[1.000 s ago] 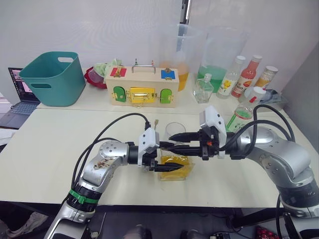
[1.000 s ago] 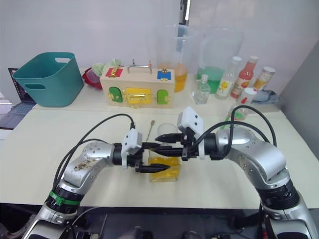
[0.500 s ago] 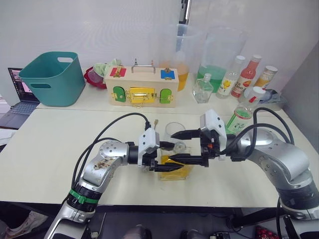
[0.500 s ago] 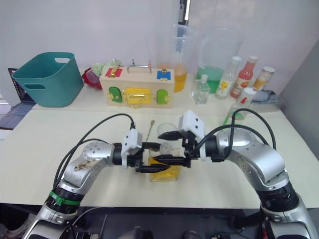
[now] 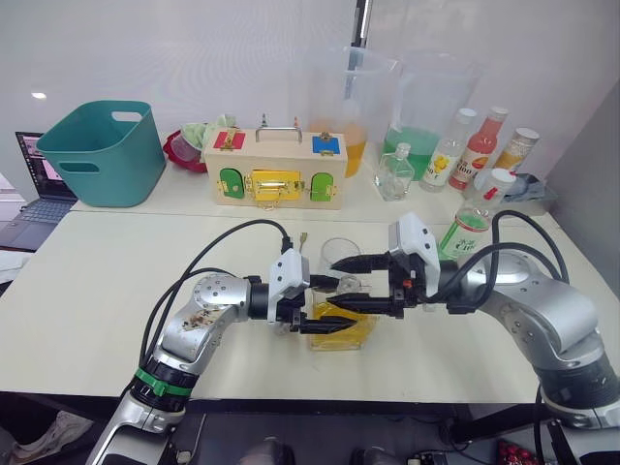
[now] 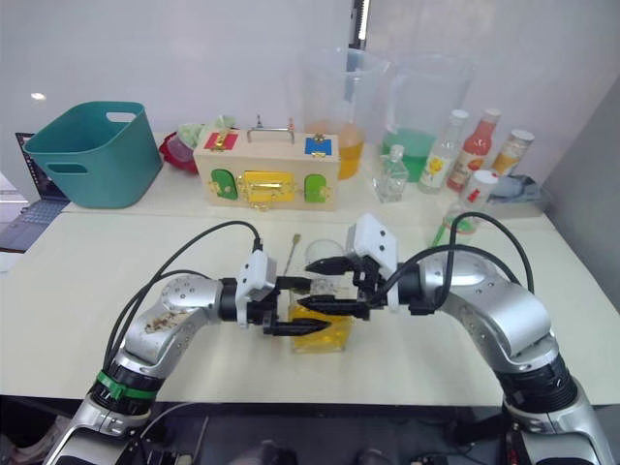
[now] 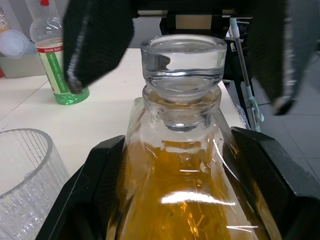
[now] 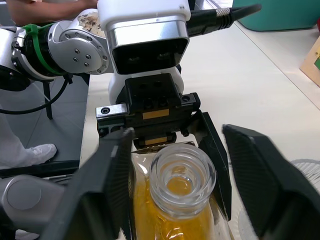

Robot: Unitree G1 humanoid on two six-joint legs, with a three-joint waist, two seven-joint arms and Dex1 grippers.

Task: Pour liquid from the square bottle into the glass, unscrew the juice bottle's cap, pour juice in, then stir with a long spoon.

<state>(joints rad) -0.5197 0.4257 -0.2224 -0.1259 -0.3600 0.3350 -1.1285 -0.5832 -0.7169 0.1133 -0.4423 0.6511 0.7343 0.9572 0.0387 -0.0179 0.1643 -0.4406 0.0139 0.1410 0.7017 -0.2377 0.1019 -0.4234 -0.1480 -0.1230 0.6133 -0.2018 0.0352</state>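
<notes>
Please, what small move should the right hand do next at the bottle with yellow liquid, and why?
Probably close the right hand on the clear glass stopper. The left hand already clamps the squat square glass bottle of yellow liquid by its body, the stopper is still in the neck, and the right hand's open black fingers stand on either side of it, not touching.

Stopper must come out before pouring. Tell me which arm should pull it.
Right. The right gripper is open with its fingers on either side of the stopper, while the left gripper is shut on the square bottle, steadying its body.
</notes>
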